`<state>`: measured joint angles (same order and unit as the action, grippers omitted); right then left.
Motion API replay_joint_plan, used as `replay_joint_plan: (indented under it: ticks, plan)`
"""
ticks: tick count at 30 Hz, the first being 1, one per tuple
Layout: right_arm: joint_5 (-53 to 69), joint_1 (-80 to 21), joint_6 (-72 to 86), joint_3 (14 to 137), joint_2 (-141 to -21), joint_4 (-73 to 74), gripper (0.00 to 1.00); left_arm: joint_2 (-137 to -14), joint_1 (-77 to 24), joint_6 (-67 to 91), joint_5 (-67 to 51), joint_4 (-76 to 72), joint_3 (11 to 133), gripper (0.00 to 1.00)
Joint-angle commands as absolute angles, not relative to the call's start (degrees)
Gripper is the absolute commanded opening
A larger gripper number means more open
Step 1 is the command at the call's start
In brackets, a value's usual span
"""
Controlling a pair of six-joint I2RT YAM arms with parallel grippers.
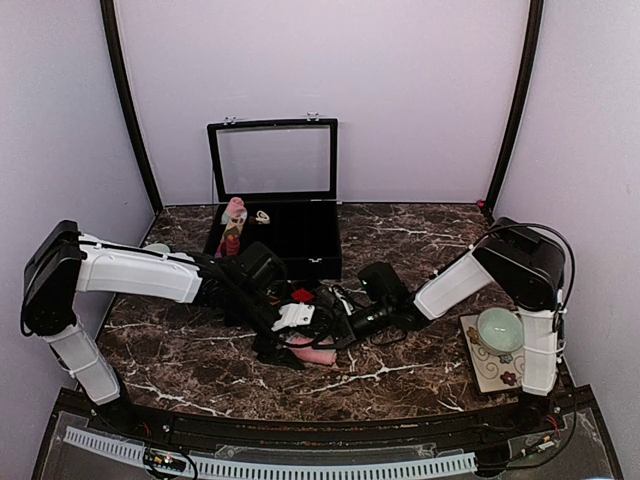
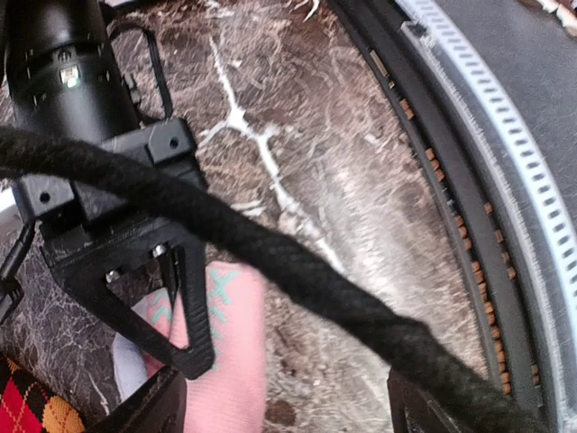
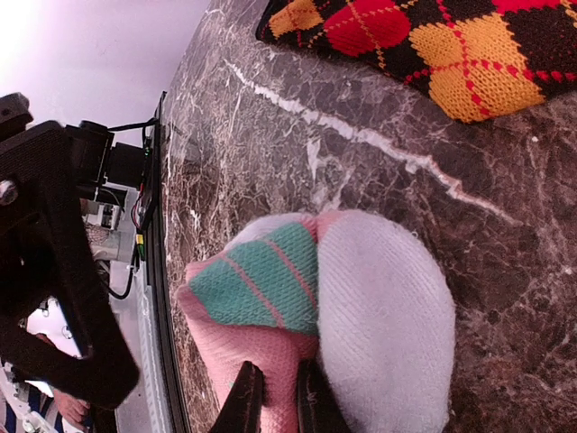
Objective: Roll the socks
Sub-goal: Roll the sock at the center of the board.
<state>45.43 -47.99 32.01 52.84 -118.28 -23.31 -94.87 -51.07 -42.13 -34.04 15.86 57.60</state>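
The pink sock (image 3: 270, 361) is showing teal and white patches; the argyle sock (image 3: 433, 45) is showing red and orange diamonds on black.

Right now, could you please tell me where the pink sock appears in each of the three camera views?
Top external: the pink sock lies just below the centre of the picture.
Left wrist: it is at the bottom edge, left of centre.
Right wrist: it is at the bottom centre, with its teal patch and white end showing.
Shared landmark: the black argyle sock, close by in every view.
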Motion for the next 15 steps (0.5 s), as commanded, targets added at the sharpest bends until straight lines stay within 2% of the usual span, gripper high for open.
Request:
replay_joint_plan:
  ticks: [1, 9, 15]
  plan:
    - [29.1, -46.2, 30.9, 47.6, -125.6, -0.8, 0.0, -97.3, -51.1, -46.9, -29.1, 13.4, 57.9, 0.78]
    - [29.6, -46.2, 30.8, 47.4, -126.0, -1.2, 0.0, -100.7, -51.2, -49.1, -22.9, 9.3, 56.8, 0.69]
    - [29.6, -46.1, 31.0, 47.2, -125.0, -1.5, 0.01, -103.3, -51.2, -50.1, -22.2, 11.0, 56.7, 0.44]
